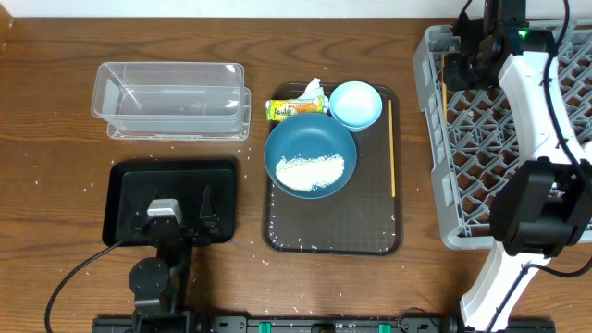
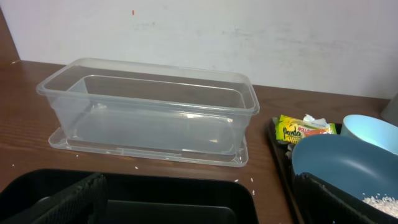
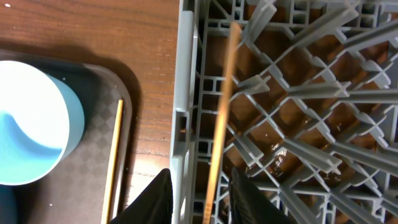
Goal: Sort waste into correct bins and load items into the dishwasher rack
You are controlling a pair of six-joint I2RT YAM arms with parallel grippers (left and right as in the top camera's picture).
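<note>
A dark-blue dish (image 1: pixel 310 139) holding white rice (image 1: pixel 310 172) sits on the brown serving tray (image 1: pixel 370 222). With it are a light-blue bowl (image 1: pixel 356 104), a yellow-green wrapper (image 1: pixel 289 109), a white tissue (image 1: pixel 311 89) and one chopstick (image 1: pixel 392 148). My right gripper (image 3: pixel 199 193) is open at the left rim of the grey rack (image 1: pixel 462 222). The other chopstick (image 3: pixel 222 118) lies in the rack between its fingers, with gaps on both sides. My left gripper (image 2: pixel 199 199) is open and empty over the black tray (image 1: pixel 125 199). The clear tub (image 2: pixel 149 112) stands behind it. The white cup is out of view.
Loose rice grains are scattered on the wooden table around the black tray (image 2: pixel 186 186) and along the serving tray's front edge. The right arm reaches across the rack (image 3: pixel 186 74) from the front right. The bowl (image 3: pixel 28 124) and the tray chopstick (image 3: pixel 114 155) lie left of the rack.
</note>
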